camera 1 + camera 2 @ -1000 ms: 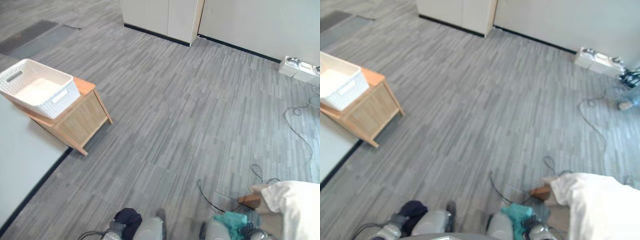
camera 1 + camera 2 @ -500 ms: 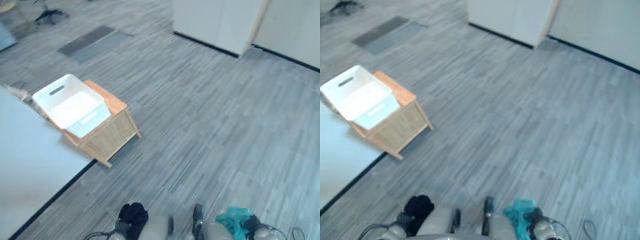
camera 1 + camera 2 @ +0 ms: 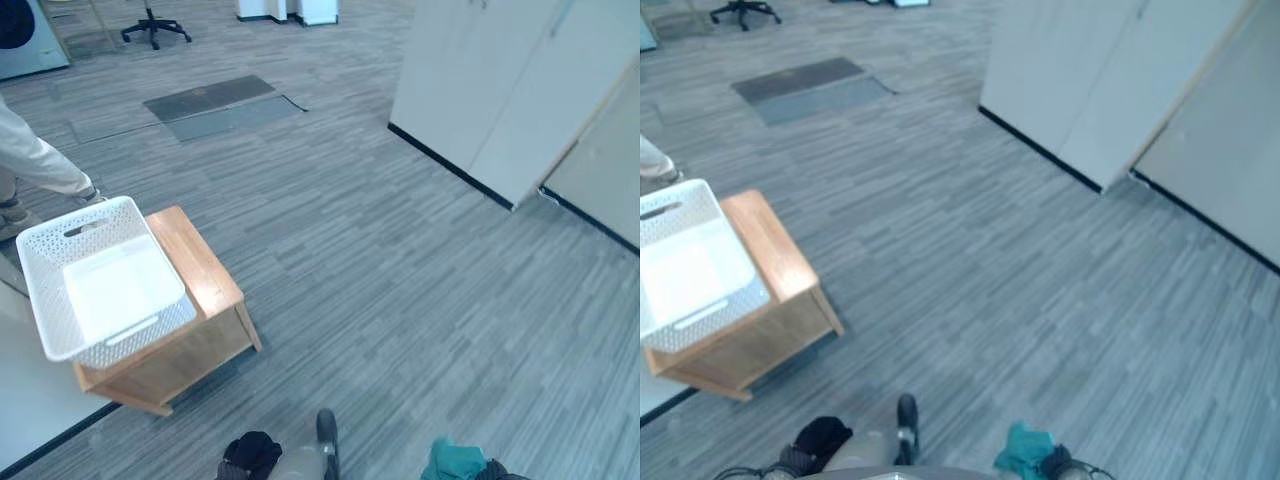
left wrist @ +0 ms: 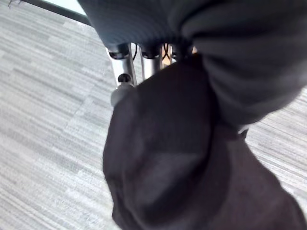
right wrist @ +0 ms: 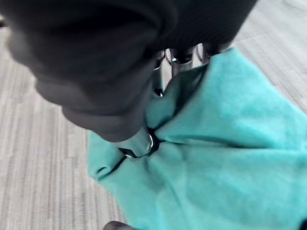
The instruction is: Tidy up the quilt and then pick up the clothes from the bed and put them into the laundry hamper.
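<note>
The view has swung off the bed toward the white laundry hamper (image 3: 100, 290) on its wooden stand (image 3: 205, 300), the left hand (image 4: 125, 72) clutching a black garment (image 4: 182, 158), the right hand (image 5: 144, 143) clenched on a teal garment (image 5: 220, 143), so drop-off looks near.

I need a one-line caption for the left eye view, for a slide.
White hamper on a wooden stand, left hand holding dark clothing, right hand holding teal clothing.
</note>
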You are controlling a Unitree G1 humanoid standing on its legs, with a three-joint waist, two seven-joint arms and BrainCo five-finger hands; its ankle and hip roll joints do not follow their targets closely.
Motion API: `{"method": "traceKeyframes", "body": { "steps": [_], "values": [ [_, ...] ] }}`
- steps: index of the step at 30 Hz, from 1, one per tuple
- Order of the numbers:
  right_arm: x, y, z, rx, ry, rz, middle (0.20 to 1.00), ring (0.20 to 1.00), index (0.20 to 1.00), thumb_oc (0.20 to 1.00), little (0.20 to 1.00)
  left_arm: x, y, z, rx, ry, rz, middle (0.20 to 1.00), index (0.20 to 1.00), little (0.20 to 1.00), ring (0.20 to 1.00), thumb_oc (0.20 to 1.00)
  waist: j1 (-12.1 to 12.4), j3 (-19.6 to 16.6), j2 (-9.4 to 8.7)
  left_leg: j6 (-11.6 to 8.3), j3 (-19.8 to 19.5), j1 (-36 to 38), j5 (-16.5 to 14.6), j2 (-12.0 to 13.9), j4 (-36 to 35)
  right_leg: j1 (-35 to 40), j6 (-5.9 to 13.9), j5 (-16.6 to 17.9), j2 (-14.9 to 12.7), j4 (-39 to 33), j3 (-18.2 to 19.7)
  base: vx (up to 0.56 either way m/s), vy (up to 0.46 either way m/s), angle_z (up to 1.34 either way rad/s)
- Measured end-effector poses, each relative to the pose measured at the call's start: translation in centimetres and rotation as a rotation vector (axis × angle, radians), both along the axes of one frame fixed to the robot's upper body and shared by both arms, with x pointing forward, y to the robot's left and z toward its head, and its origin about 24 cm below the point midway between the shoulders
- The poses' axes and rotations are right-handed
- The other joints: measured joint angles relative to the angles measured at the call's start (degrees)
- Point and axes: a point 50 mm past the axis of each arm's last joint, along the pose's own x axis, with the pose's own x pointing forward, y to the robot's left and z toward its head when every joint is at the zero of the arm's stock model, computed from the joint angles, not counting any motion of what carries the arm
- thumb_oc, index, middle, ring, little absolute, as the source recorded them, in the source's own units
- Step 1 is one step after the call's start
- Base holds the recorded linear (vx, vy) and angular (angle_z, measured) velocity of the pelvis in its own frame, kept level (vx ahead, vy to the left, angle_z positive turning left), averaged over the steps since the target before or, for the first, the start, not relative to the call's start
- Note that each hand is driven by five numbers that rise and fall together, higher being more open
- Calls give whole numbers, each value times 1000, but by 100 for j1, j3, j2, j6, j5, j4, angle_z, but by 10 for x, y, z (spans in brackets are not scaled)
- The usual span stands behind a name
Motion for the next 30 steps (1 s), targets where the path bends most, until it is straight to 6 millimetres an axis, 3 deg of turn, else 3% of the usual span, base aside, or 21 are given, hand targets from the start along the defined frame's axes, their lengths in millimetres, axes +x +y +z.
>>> {"method": "traceKeyframes", "body": {
  "steps": [2, 4, 5, 6, 7, 9, 10, 12, 13, 15, 16, 18, 19, 22, 23, 24, 25, 26, 27, 28, 30],
  "values": [
    [2, -6, 2, -12, -7, -20, 200, 200, 200, 200, 200, 12, 1, 4, 17, -38, -30, 200, 200, 200, 200, 200, 34, 157, 315, -191, -567, 595, -143, -26, -320, -502, -50, -178, -9, -593, 5, 476, -97, 139],
    [9, -7, 4, -13, -29, -17, 200, 200, 200, 200, 200, 20, 3, 7, 32, -62, -45, 200, 200, 200, 200, 200, -68, 161, 341, -314, -853, 769, -228, -46, -464, -870, -57, -180, -57, -1574, 76, 600, -242, 126],
    [18, -7, 7, -13, -58, -20, 200, 200, 200, 200, 200, 28, 11, 11, 58, -85, -55, 200, 200, 200, 200, 200, -3, 219, 297, -467, -1110, 1000, -415, -153, -572, -1302, 16, -81, -229, -2488, 181, 842, -346, 145],
    [19, -10, 7, -16, -61, -29, 200, 200, 200, 200, 200, 26, 14, 11, 66, -70, -50, 200, 200, 200, 200, 200, -106, 158, 229, -503, -1441, 1158, -579, -147, -580, -1009, 139, 208, -191, -4612, 432, 844, -346, 149],
    [21, -10, 8, -13, -74, -39, 200, 200, 200, 200, 200, 26, 16, 12, 72, -71, -47, 200, 200, 200, 200, 200, -161, 160, 213, -442, -1627, 1255, -606, -159, -601, -938, 260, 517, -175, -5559, 639, 456, -181, 122],
    [25, -8, 9, -3, -85, -55, 200, 200, 200, 200, 200, 20, 16, 10, 74, -48, -35, 200, 200, 200, 200, 200, -244, 180, 178, -649, -2076, 1676, -813, -101, -597, -1121, 277, 1194, -196, -5583, 1106, 580, -278, 113],
    [24, -6, 8, 0, -76, -58, 200, 200, 200, 200, 200, 12, 17, 8, 75, -27, -33, 200, 200, 200, 200, 200, -237, 168, 164, -764, -2184, 1866, -884, -74, -595, -1017, 252, 1397, -187, -5549, 1054, 553, -280, 120],
    [12, 0, 2, 15, -31, -67, 200, 200, 200, 200, 200, 2, 20, 6, 77, -8, -21, 200, 200, 200, 200, 200, -208, 92, -66, -1018, -2215, 2128, -1085, -126, -308, -673, 64, 1412, -154, -5486, 980, 338, -250, 106],
    [3, 2, -1, 19, -6, -77, 200, 200, 200, 200, 200, -6, 18, 4, 70, 8, -9, 200, 200, 200, 200, 200, -148, 20, -224, -1379, -2146, 1971, -1442, -222, 639, -377, -65, 1970, -236, -5367, 1070, 346, -300, 116],
    [8, -1, 1, 12, -17, -73, 200, 200, 200, 200, 200, -8, 11, 1, 43, -15, 19, 200, 200, 200, 200, 200, 88, 36, -192, -1617, -1889, 964, -1407, -173, 2805, -100, -265, 1778, -125, -5360, 819, 346, -325, 83],
    [18, -5, 5, -4, -41, -58, 200, 200, 200, 200, 200, -12, 8, 0, 38, -12, 35, 200, 200, 200, 200, 200, 253, 34, -182, -1679, -1364, 109, -1383, 201, 4121, 146, -461, 1715, 16, -5498, 555, 353, -274, 61],
    [41, -7, 13, -12, -108, -34, 200, 200, 200, 200, 200, -17, 6, -2, 32, -1, 42, 200, 200, 200, 200, 200, 278, 99, -152, -1664, -851, -623, -1392, 762, 4393, 373, -620, 1393, 193, -5521, 318, 359, -158, 69],
    [55, -9, 18, -22, -137, -26, 200, 200, 200, 200, 200, -17, 5, -2, 27, -2, 38, 200, 200, 200, 200, 200, 375, 223, -275, -1608, -313, -861, -1376, 994, 3651, 563, -610, 1273, 207, -5524, 174, 477, -184, 55],
    [58, -16, 21, -55, -133, 21, 200, 200, 200, 200, 200, -16, 3, -2, 19, -9, 32, 200, 200, 200, 200, 200, 368, 286, -257, -1475, 522, -1063, -1146, 973, 2083, 983, -438, 874, 264, -5553, -546, 340, -77, 102],
    [57, -18, 21, -69, -121, 46, 200, 200, 200, 200, 200, -16, 2, -2, 15, -18, 30, 200, 200, 200, 200, 200, 443, 244, -178, -1472, 1046, -1045, -818, 837, 1416, 1231, -263, 743, 400, -5531, -974, 516, -42, 113],
    [52, -17, 19, -71, -107, 56, 200, 200, 200, 200, 200, -17, 3, -2, 16, -8, 34, 200, 200, 200, 200, 200, 474, 201, -234, -1432, 1773, -921, -841, 769, 1269, 1364, -37, 550, 380, -5520, -1413, 349, -9, 112],
    [46, -18, 17, -70, -97, 61, 200, 200, 200, 200, 200, -18, 3, -2, 9, -1, 40, 200, 200, 200, 200, 200, 379, 157, -203, -1193, 2369, -694, -888, 725, 1127, 1583, 107, 462, 403, -5428, -1711, 276, 59, 154],
    [22, -24, 11, -88, -35, 64, 200, 200, 200, 200, 200, -30, -5, -6, -17, 32, 49, 200, 200, 200, 200, 200, 160, -99, 66, -806, 2514, -217, -966, 694, 911, 1661, 251, 263, 601, -4665, -2066, 285, 83, 171],
    [14, -22, 8, -82, -11, 62, 200, 200, 200, 200, 200, -36, -5, -7, -18, 44, 52, 200, 200, 200, 200, 200, 176, -262, 176, -113, 2202, -57, -752, 571, 574, 1651, 240, 194, 622, -4363, -2076, 387, 137, 150],
    [12, -15, 6, -61, -7, 69, 200, 200, 200, 200, 200, -42, -2, -7, -10, 65, 54, 200, 200, 200, 200, 200, 229, -354, 95, -33, 2020, 123, -609, 381, 419, 1561, 330, 147, 527, -3610, -2074, 358, 69, 145],
    [5, -17, 5, -56, 4, 62, 200, 200, 200, 200, 200, -32, -1, -6, -7, 51, 43, 200, 200, 200, 200, 200, 59, -332, 51, 19, 984, 539, -485, 194, -102, 628, 501, 467, -316, -746, -2024, 211, -61, 213]
  ]
}}
